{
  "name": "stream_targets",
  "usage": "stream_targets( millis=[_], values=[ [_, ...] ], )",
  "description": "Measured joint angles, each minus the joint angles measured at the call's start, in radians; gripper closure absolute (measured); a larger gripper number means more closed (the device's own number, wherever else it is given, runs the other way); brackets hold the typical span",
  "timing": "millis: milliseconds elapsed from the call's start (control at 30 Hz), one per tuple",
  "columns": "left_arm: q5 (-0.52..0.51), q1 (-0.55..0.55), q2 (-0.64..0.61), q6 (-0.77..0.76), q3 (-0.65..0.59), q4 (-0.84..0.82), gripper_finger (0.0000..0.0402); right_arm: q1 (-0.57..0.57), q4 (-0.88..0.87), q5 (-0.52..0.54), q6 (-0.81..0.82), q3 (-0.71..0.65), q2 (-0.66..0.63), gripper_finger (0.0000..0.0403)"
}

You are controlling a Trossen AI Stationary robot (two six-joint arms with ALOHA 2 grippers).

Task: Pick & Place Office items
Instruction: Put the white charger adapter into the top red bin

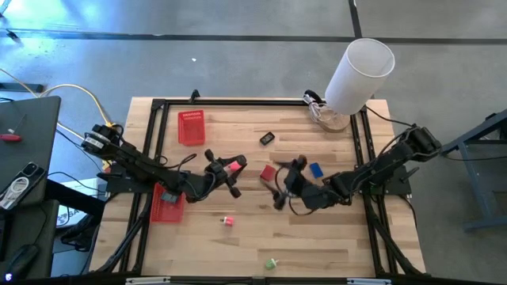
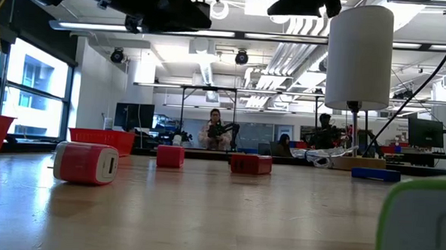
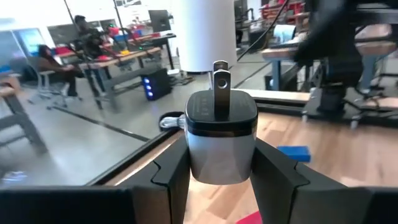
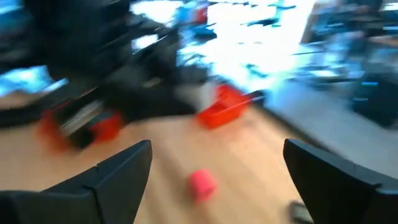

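Observation:
My left gripper (image 1: pixel 231 171) hangs above the table's middle, shut on a white block with a black cap and two metal prongs (image 3: pixel 221 134). My right gripper (image 1: pixel 286 184) is open a little to its right, fingers wide apart (image 4: pixel 217 168) and nothing between them. Other office items lie flat on the wood: a red piece (image 1: pixel 268 172), a blue piece (image 1: pixel 315 169), a black piece (image 1: pixel 267 138), a small pink-red piece (image 1: pixel 229 221) and a green piece (image 1: pixel 271 262). My left gripper pinches the white body (image 3: pixel 199 163) of the block between its two fingers (image 3: pixel 171 177), one on each opposite side. The fingers lie level, coming from the table's left. The block is lifted clear of the table, its pronged black end pointing away from the gripper.
Two red mesh baskets sit on the left half, one far (image 1: pixel 191 127), one near (image 1: pixel 167 204) under my left arm. A big white cylinder (image 1: pixel 360 71) stands at the far right corner beside cables. A black frame (image 1: pixel 253 101) borders the table. People sit in the room beyond.

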Motion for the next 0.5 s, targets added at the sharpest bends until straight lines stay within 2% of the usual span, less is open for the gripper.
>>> stream_targets(
  millis=[67,200,500],
  values=[
    [0.029,0.01,0.0,-0.03,0.0,-0.001,0.0268,-0.023,0.051,0.008,-0.022,0.0,0.0,0.005],
    [0.046,0.028,0.0,-0.054,0.0,-0.001,0.0267,-0.061,0.178,-0.112,-0.129,0.0,0.0,0.005],
    [0.047,0.047,0.0,-0.086,0.0,-0.001,0.0265,-0.15,0.321,-0.26,-0.13,0.0,0.099,0.005]
  ],
)
